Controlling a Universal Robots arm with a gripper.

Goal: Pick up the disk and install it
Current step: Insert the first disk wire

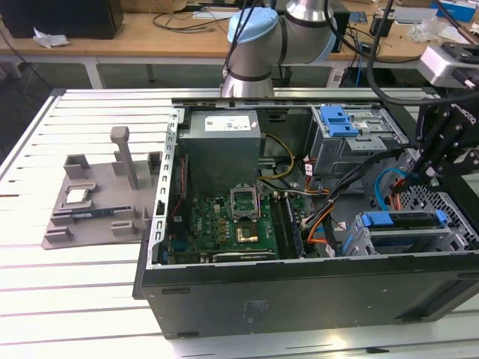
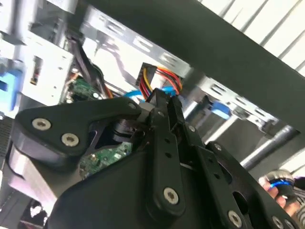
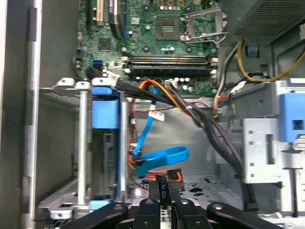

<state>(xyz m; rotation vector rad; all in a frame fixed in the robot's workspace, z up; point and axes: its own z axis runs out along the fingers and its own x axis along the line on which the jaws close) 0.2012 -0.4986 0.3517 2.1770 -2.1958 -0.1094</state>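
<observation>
Exterior view: I see an open black computer case [image 1: 299, 292] lying on a white slatted table [image 1: 75, 299], with the arm's black gripper [image 1: 420, 168] lowered into the case at the edge towards the exterior view's right.
Disk: the silver metal hard drive in its blue plastic carrier frame [image 1: 403, 223] sits inside the silver metal drive cage [image 1: 358, 241] at the case's near corner on the exterior view's right. In the first wrist view I see it [image 3: 104, 143] slotted between the cage rails.
Gripper: in both wrist views its fingers [image 3: 163, 193] [image 2: 159, 102] are pinched together on a small black cable plug [image 3: 164, 183] with red and orange wires, just beside the cage and apart from the disk.
Cables: a flat blue ribbon cable [image 3: 164, 156] loops on the case floor, between the cage and the plug.
Board: a green motherboard [image 1: 224, 224] fills the case's middle.
Table, exterior view's left edge: a grey plastic fixture [image 1: 97, 217] stands right beside the case, holding a small square silver chip [image 1: 78, 196].
</observation>
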